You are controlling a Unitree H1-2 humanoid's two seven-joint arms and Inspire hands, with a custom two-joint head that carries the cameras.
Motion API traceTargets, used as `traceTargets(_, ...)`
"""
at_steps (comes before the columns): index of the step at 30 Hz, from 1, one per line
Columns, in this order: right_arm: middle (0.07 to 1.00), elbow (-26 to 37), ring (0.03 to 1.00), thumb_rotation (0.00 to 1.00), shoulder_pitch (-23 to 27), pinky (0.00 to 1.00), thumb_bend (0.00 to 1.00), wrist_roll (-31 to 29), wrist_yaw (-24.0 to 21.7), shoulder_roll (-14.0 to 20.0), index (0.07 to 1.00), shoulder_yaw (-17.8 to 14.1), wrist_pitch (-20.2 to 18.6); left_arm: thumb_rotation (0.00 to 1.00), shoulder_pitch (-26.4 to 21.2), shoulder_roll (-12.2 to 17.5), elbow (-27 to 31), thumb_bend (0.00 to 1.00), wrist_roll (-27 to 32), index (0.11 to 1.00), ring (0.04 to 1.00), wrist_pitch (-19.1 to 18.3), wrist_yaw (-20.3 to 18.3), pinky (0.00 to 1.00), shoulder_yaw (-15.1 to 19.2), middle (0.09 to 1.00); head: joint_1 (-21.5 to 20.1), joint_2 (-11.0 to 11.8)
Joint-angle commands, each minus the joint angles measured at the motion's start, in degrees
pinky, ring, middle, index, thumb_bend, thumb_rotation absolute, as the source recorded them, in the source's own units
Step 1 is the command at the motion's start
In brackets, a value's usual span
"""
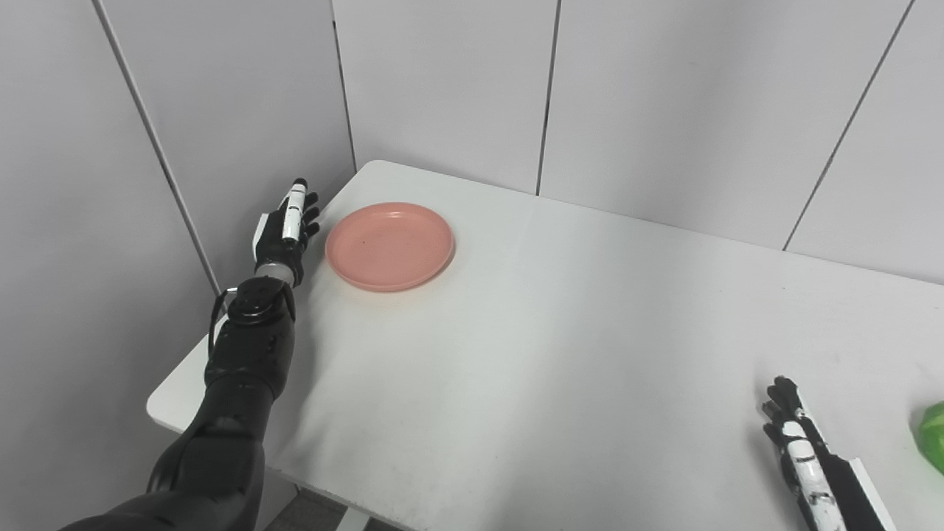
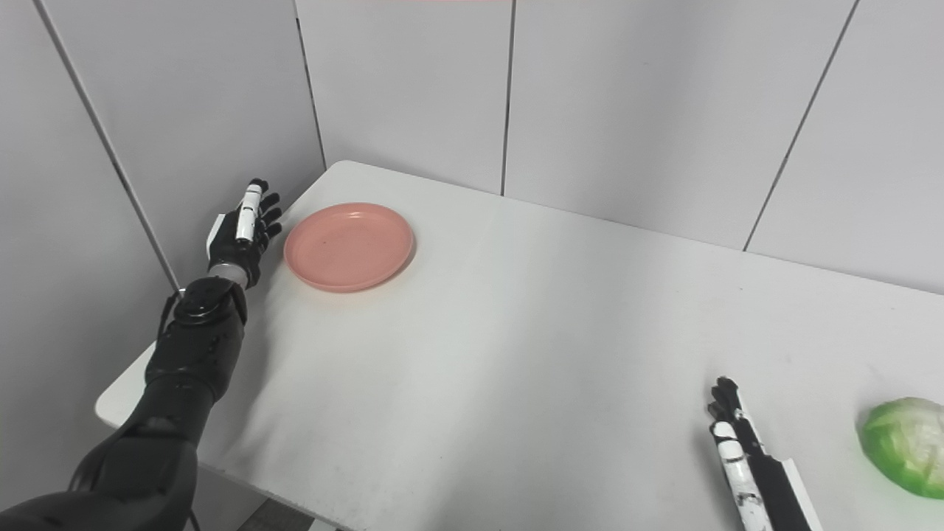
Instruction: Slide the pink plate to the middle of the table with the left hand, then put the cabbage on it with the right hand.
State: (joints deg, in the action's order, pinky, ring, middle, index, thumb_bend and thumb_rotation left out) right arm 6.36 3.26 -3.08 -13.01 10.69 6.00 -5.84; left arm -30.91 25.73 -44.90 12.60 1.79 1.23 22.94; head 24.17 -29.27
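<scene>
- White table (image 1: 560, 346) stretched across nearly the whole view, tucked into a corner of pale grey wall panels (image 1: 442, 81), rounded corners showing at the far left and the near left.
- Left arm, black and long, came up from the bottom left corner along the table's left edge.
- Pink plate (image 1: 389, 245) sat flat at the far left of the table, close to the back corner and well away from the middle; nothing lay on it.
- Left hand (image 1: 287, 230) stood edge-on just beside the plate's left rim, fingers (image 1: 295, 199) extended and pointing away toward the wall, holding nothing; contact with the rim couldn't be made out, looked like a thin gap.
- Right hand (image 2: 741, 450) lay low over the near right part of the table, fingers straight and stretched forward, empty, apart from the cabbage.
- Cabbage (image 2: 906, 445), pale green and rounded, rested on the table at the near right edge, to the right of the right hand, well apart from the plate; only a sliver showed in the left eye view.
</scene>
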Motion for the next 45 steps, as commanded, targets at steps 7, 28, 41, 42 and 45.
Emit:
traceTargets(7,1.0,1.41,1.0,1.0,0.31,1.0,0.03,0.21,-0.15,0.2,1.0,-0.09,-1.39,1.0,-2.21,-0.39,-2.06,0.36,0.7,0.919,0.94,2.37,0.39,0.96,-0.66,0.929,-0.22,-0.3)
traceTargets(28,1.0,1.96,1.0,1.0,0.07,1.0,0.06,1.07,0.08,-0.08,1.0,0.19,-1.56,1.0,-2.13,-5.74,-2.93,0.37,0.16,0.919,0.942,3.54,-1.37,0.95,-5.42,0.925,-2.11,-1.41)
traceTargets(41,1.0,1.71,1.0,1.0,0.11,1.0,0.09,1.21,-0.03,-0.22,1.0,0.17,-1.24,1.0,-1.49,-9.03,0.07,0.38,0.67,0.925,0.935,1.84,-3.33,0.94,-8.95,0.928,-3.06,-2.07)
traceTargets(42,1.0,1.68,1.0,1.0,0.12,1.0,0.1,1.24,-0.03,-0.21,1.0,0.18,-1.25,1.0,-1.37,-9.16,0.42,0.38,0.47,0.925,0.933,1.73,-3.42,0.94,-9.43,0.928,-3.23,-2.16)
traceTargets(45,1.0,1.81,1.0,1.0,0.07,1.0,0.1,1.3,0.0,-0.25,1.0,0.24,-1.53,1.0,-1.09,-9.56,1.53,0.38,0.05,0.919,0.929,1.25,-3.02,0.94,-10.72,0.924,-3.65,-2.32)
